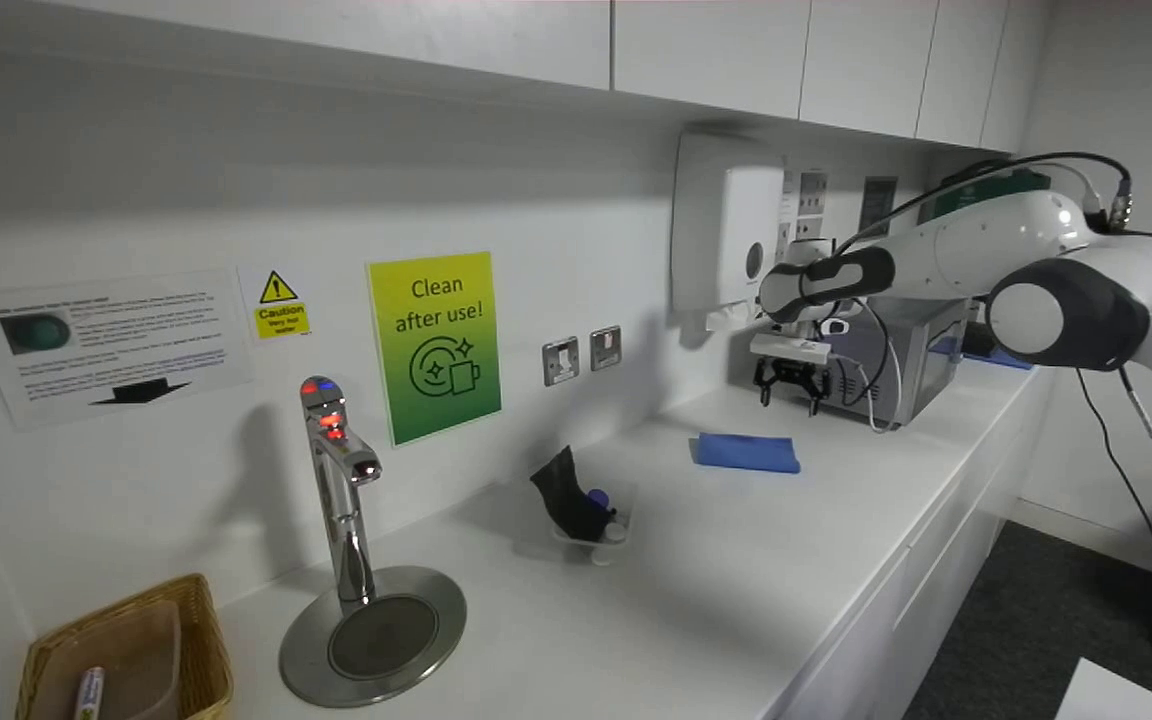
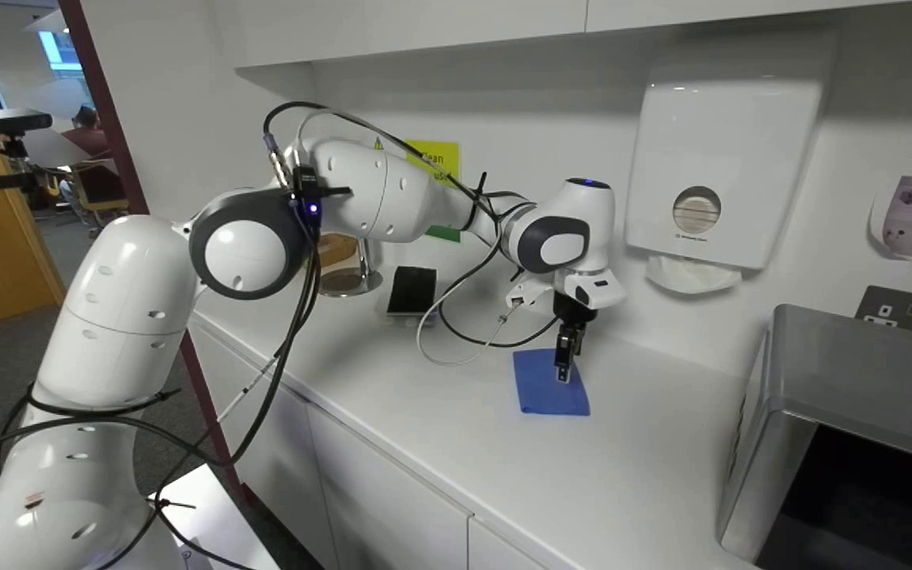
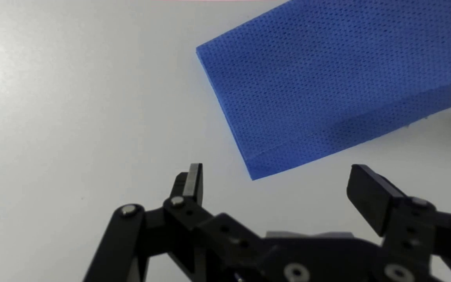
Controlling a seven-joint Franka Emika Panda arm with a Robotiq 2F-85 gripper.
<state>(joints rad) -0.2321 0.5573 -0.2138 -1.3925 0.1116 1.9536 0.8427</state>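
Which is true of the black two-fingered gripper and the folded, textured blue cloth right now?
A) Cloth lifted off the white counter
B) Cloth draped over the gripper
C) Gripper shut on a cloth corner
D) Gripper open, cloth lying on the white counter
D: the wrist view shows the gripper wide open with nothing clamped, and the cloth lying on the counter.
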